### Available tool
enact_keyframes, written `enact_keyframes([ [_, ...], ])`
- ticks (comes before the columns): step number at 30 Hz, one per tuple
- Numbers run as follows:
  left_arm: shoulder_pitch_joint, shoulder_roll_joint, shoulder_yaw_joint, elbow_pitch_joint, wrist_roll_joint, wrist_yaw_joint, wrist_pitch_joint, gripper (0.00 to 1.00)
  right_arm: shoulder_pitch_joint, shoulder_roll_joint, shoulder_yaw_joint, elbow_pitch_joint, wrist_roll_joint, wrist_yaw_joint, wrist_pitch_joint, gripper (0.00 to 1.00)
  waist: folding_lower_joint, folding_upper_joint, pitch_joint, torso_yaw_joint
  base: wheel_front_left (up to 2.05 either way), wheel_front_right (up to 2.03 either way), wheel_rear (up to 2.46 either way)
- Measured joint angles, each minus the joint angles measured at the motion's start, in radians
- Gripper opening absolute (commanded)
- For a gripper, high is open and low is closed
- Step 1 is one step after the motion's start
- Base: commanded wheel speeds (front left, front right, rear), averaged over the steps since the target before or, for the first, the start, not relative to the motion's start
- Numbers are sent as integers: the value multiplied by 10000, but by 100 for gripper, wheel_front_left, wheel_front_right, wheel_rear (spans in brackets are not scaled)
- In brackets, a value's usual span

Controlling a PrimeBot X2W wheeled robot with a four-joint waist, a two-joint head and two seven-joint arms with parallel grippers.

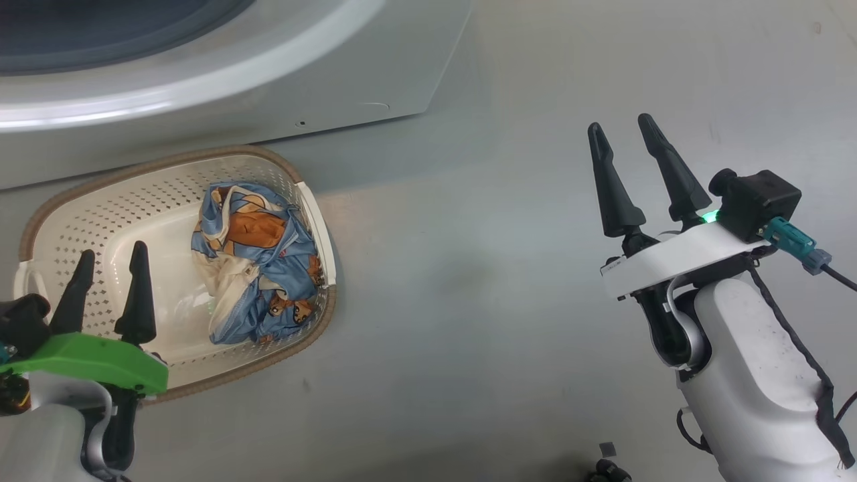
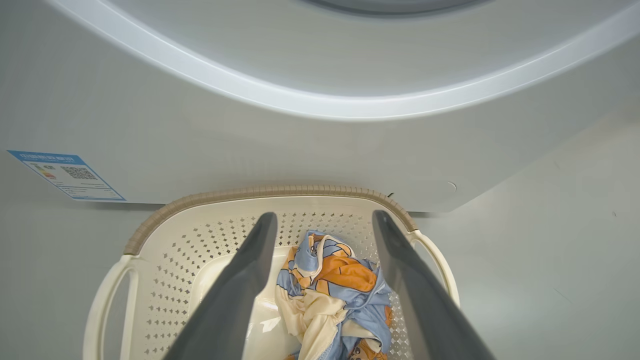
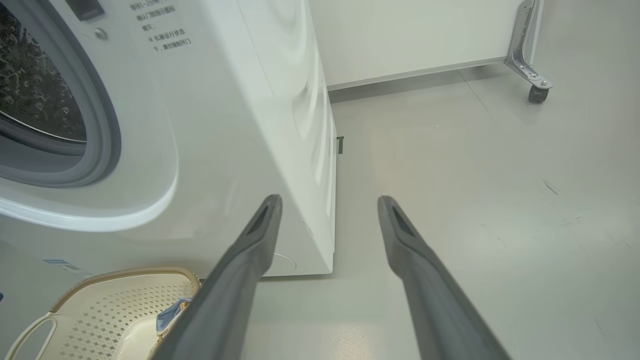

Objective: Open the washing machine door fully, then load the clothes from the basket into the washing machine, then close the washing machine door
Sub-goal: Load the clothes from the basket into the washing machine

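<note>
**Left gripper** (image 1: 112, 253): fingers spread wide, nothing held. It is poised above the near left part of the basket (image 1: 167, 157). In the left wrist view the left gripper (image 2: 324, 215) is aimed down into the basket (image 2: 270, 191). There the clothes (image 2: 335, 285) are framed between the two fingers, below and ahead, untouched.

**Clothes** (image 1: 258, 261): one crumpled blue, orange and cream bundle, lodged against the basket's right wall.
- From the left gripper it is placed ahead and to the right, near.
- Its long axis is run from the machine side toward the robot, roughly in line with the fingers.
- The left arm is judged much the nearer, and a short reach rightward and down is called for.

**Right gripper** (image 1: 620, 124): likewise spread and empty, held over bare floor (image 1: 502, 268), well apart from the basket.

**Washing machine** (image 1: 268, 87): stood just behind the basket. In the right wrist view the drum (image 3: 35, 95) and grey gasket (image 3: 100, 125) are seen uncovered, so the opening is judged ready for loading.

**Not determined:**
- where the washing machine door is swung;
- whether the bundle is one piece or several;
- the bundle's underside, buried in folds;
- the basket's near rim, covered in the head view by the green mount (image 1: 94, 358).
</note>
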Motion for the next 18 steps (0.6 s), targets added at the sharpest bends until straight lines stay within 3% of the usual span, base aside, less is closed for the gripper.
enact_keyframes([
  [18, -1772, 591, -662, 2048, -81, -190, 1179, 100, -631, 414, 61, -190, -59, 0, 0, 100, -1, 0, 1594, -592, 0, 0, 0],
])
